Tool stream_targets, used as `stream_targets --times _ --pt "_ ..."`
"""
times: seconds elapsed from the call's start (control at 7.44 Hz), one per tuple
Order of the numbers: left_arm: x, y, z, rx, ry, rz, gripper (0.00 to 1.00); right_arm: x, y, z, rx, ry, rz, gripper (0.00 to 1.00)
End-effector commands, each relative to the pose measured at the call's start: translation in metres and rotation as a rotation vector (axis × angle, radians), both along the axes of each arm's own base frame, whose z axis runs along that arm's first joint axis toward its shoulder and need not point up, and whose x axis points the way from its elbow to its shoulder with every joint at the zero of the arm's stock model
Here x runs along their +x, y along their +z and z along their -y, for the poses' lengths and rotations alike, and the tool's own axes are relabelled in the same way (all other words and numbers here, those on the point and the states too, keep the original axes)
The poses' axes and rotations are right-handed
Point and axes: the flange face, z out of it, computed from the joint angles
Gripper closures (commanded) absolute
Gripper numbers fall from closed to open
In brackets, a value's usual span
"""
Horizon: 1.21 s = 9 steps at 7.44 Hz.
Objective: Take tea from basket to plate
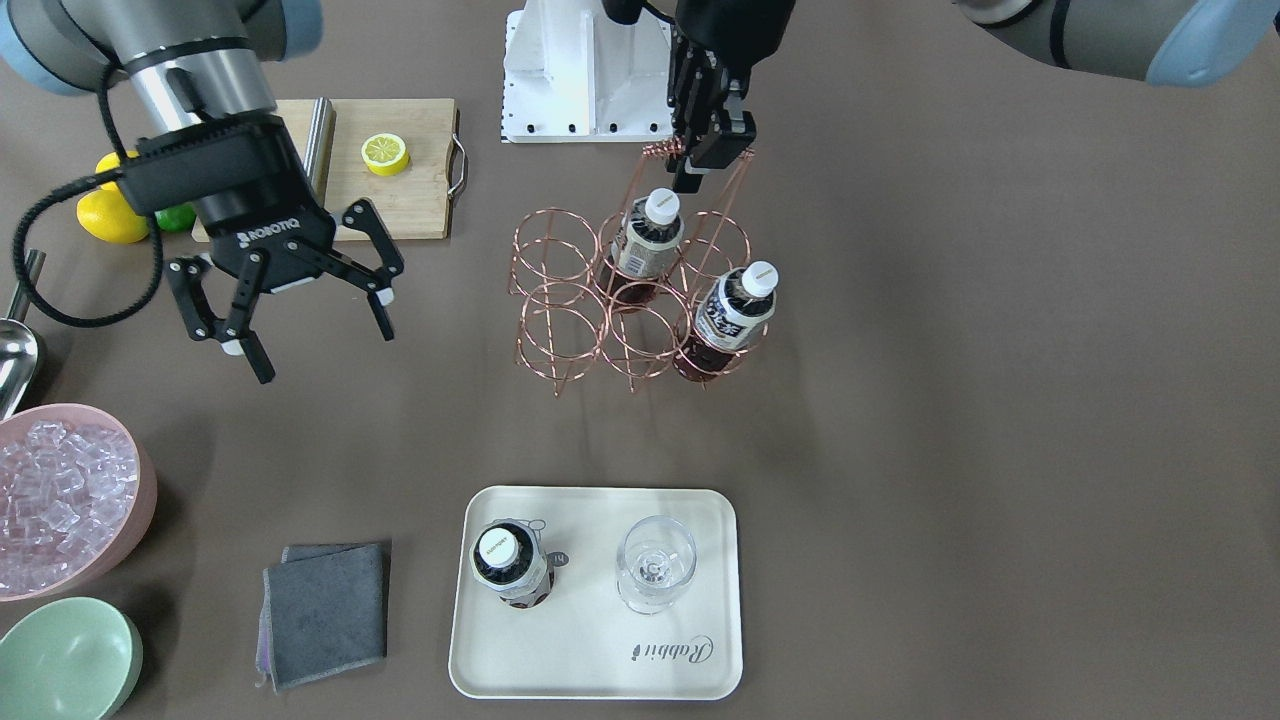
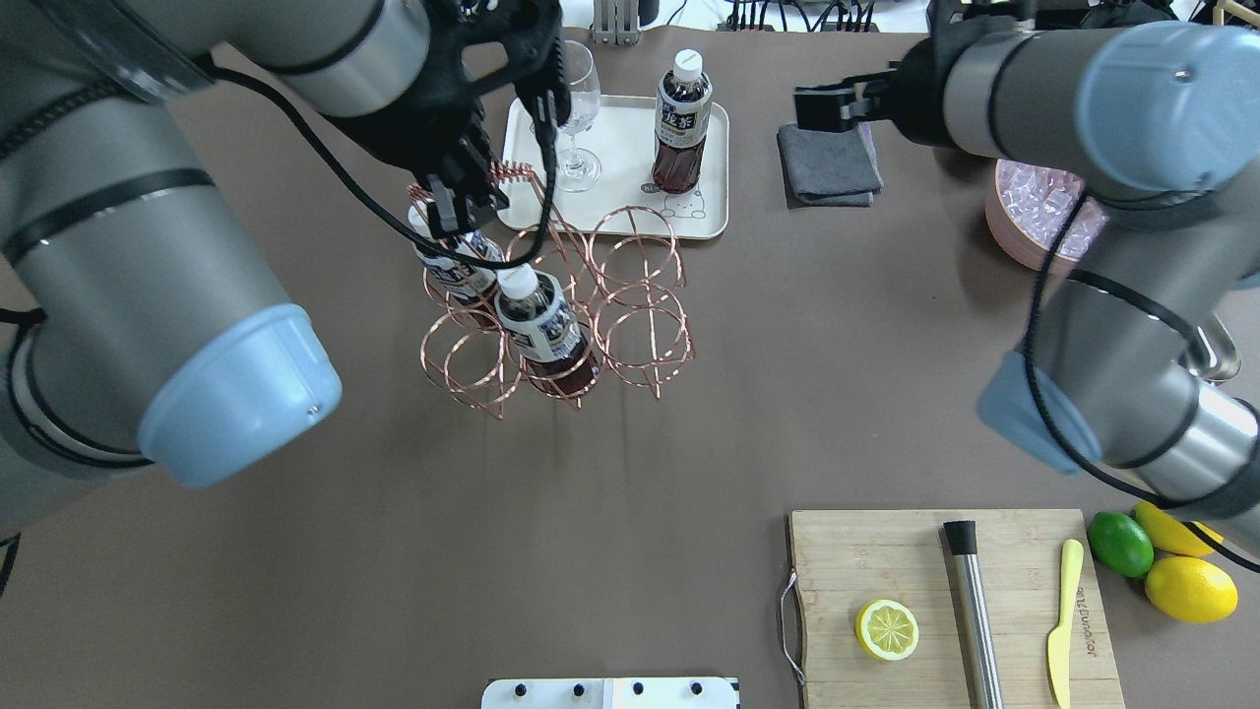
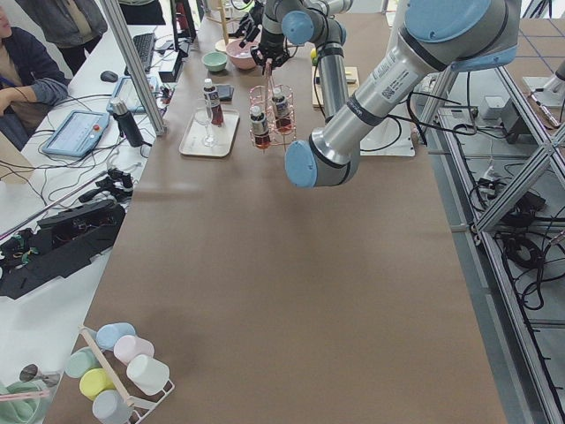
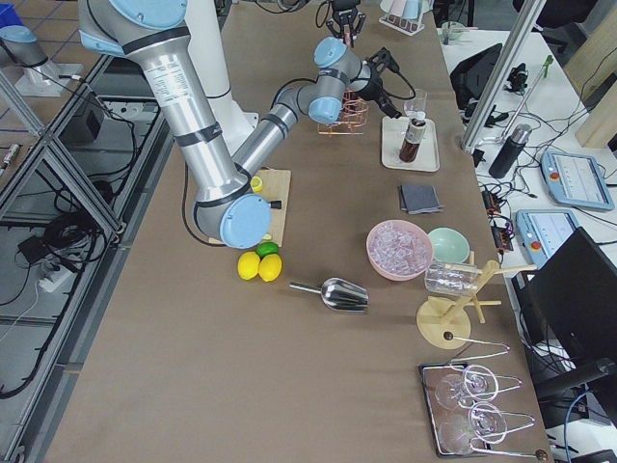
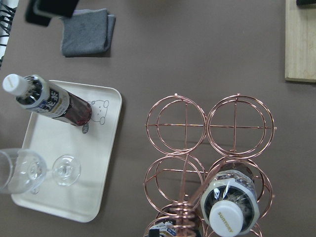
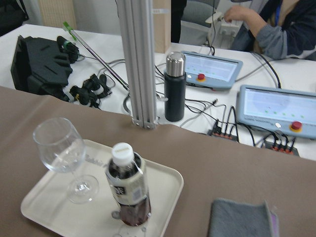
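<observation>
While the left pincer clamps the basket handle, the nearer upright tea stands well left of your gaping right pincer.

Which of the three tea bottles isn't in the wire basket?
The tea bottle standing on the cream plate beside the wine glass; the other two sit in the basket's rings.

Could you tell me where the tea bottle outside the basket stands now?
In the front-facing view the tea bottle stands upright on the left half of the cream tray, beside the wine glass; the folded grey cloth lies left of the tray.
</observation>
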Motion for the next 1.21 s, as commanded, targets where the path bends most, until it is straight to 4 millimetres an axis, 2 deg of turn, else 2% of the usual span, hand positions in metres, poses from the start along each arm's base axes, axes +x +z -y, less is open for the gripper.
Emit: stream_targets --times 0.0,0.13,0.27,0.4,0.54,0.67,0.81,0.94,1.07 --pt "-0.081 0.047 0.048 0.010 0.035 0.032 1.00 0.107 0.082 -0.007 -0.323 -0.065 -0.063 0.00" --pt "-0.119 0.074 0.073 0.019 0.018 0.069 1.00 0.156 0.139 -0.009 -0.460 -0.103 -0.075 0.00" --pt "-0.151 0.096 0.099 0.034 0.006 0.112 1.00 0.201 0.218 -0.031 -0.539 -0.148 -0.153 0.00" --pt "-0.186 0.127 0.128 0.032 0.025 0.141 1.00 0.236 0.297 -0.068 -0.588 -0.217 -0.268 0.00" --pt "-0.218 0.163 0.153 0.028 0.060 0.162 1.00 0.266 0.361 -0.090 -0.631 -0.279 -0.328 0.00" --pt "-0.253 0.194 0.182 0.010 0.067 0.185 1.00 0.305 0.419 -0.097 -0.683 -0.317 -0.280 0.00" --pt "-0.286 0.231 0.204 -0.014 0.075 0.214 1.00 0.327 0.463 -0.103 -0.707 -0.382 -0.166 0.00" --pt "-0.312 0.262 0.221 -0.009 0.107 0.241 1.00 0.337 0.467 -0.105 -0.714 -0.369 -0.144 0.00" --pt "-0.335 0.294 0.238 -0.021 0.134 0.258 1.00 0.338 0.463 -0.099 -0.718 -0.361 -0.143 0.00"
